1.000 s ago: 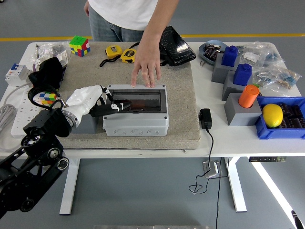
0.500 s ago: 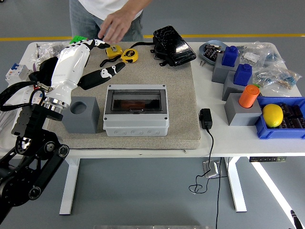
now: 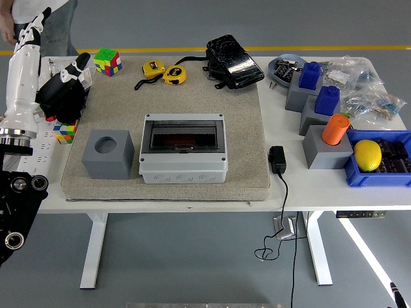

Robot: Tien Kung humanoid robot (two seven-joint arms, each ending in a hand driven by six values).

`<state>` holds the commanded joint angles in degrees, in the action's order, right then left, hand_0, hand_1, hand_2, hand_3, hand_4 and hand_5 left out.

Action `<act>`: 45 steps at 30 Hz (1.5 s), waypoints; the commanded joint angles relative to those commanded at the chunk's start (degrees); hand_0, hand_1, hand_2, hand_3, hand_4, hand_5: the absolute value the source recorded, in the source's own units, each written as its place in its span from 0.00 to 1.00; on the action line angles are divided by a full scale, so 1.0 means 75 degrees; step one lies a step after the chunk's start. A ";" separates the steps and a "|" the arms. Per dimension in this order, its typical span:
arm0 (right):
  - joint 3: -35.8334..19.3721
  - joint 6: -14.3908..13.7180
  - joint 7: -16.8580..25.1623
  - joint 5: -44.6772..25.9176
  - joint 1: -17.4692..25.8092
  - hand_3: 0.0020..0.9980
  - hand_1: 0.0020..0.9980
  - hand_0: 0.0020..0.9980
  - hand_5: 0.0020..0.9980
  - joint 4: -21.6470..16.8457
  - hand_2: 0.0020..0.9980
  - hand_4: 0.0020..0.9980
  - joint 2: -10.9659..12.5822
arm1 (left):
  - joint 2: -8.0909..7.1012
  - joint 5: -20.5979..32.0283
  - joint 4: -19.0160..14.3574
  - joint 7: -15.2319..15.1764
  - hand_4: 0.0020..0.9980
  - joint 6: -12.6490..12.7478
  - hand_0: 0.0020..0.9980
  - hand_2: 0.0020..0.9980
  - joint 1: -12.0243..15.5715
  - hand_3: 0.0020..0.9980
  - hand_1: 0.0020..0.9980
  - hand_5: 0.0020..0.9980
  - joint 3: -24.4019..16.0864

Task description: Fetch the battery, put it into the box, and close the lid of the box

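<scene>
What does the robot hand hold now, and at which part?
Nothing. The left robot hand is raised at the table's far left, fingers open, away from the closed box.

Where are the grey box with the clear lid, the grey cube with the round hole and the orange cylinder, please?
grey box (image 3: 183,168): head view, front wall below the lid.
grey cube (image 3: 109,163): head view, front face.
orange cylinder (image 3: 334,129): head view, its side.

The box (image 3: 183,149) is pale grey with a dark smoked lid (image 3: 183,134). It sits on a beige mat (image 3: 241,128) over a white bench (image 3: 282,192). Beside it is a grey block (image 3: 108,154). The cube (image 3: 107,61) is multicoloured, the tapes (image 3: 164,72) yellow, the bin (image 3: 379,173) blue, and the arm (image 3: 19,77) white.
</scene>
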<state>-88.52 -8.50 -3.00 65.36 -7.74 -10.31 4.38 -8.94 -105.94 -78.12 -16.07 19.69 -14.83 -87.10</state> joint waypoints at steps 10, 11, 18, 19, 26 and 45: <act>-0.0039 -0.0008 0.0002 0.0007 -0.0013 0.79 0.77 0.82 1.00 0.0000 0.75 1.00 0.0004 | -0.0438 0.3239 0.0272 -0.0246 1.00 -0.1922 1.00 1.00 0.0189 0.99 1.00 1.00 -0.0255; -0.0035 -0.0007 0.0002 0.0009 -0.0011 0.79 0.77 0.82 1.00 0.0000 0.75 1.00 0.0003 | -0.0467 0.3537 0.0325 -0.0190 1.00 -0.2142 1.00 1.00 0.0198 0.99 1.00 1.00 -0.0310; 0.0019 0.0000 -0.0001 0.0000 -0.0011 0.79 0.77 0.82 1.00 0.0000 0.75 1.00 -0.0001 | -0.0525 0.5771 0.0702 0.0099 1.00 -0.3255 1.00 0.92 0.0295 0.91 0.97 1.00 -0.0474; 0.0014 -0.0001 -0.0005 0.0009 -0.0012 0.79 0.77 0.82 1.00 0.0000 0.75 1.00 0.0000 | -0.0517 0.6069 0.0737 0.0164 1.00 -0.3368 1.00 0.92 0.0317 0.91 0.97 1.00 -0.0500; 0.0054 -0.0004 -0.0017 0.0011 -0.0003 0.79 0.77 0.82 1.00 0.0000 0.75 1.00 0.0013 | -0.0500 0.7022 0.1075 0.0495 1.00 -0.3988 0.92 0.87 0.0445 0.88 0.90 1.00 -0.0499; 0.0019 -0.0007 -0.0047 0.0083 0.0035 0.79 0.77 0.82 1.00 0.0000 0.75 1.00 0.0006 | -0.0463 0.5864 0.0698 0.0694 1.00 -0.3214 0.89 0.85 0.0648 0.86 0.88 1.00 -0.0789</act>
<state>-88.38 -8.56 -3.35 65.99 -7.48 -10.31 4.42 -12.41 -61.97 -72.88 -10.86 -4.42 -9.97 -93.02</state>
